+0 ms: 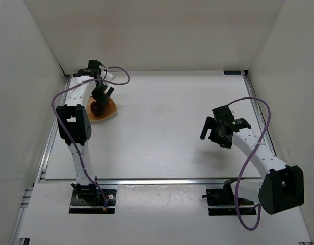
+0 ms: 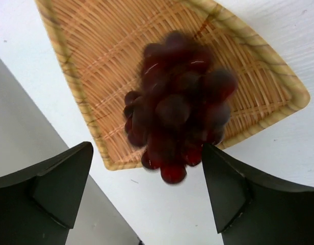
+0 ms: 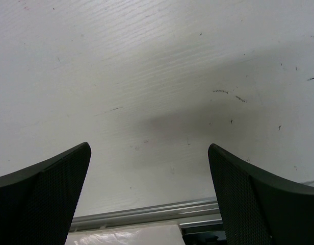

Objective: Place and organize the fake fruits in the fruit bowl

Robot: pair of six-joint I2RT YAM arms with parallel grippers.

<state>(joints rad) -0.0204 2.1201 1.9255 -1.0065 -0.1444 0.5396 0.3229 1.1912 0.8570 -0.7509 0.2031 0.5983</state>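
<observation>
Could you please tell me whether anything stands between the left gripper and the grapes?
Nothing visible does. The open left gripper hangs directly over the bunch of grapes, which shows blurred against the woven fruit bowl, with nothing between them.

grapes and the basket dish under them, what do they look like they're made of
The grapes are likely moulded plastic, dark red-purple and glossy: small bright highlights sit on the round balls. They are blurred here, so rubber cannot be ruled out. The basket dish looks like woven rattan or bamboo strips, orange-tan and matt: ribbed weave lines and a banded rim show, though it could be a plastic imitation.
</observation>
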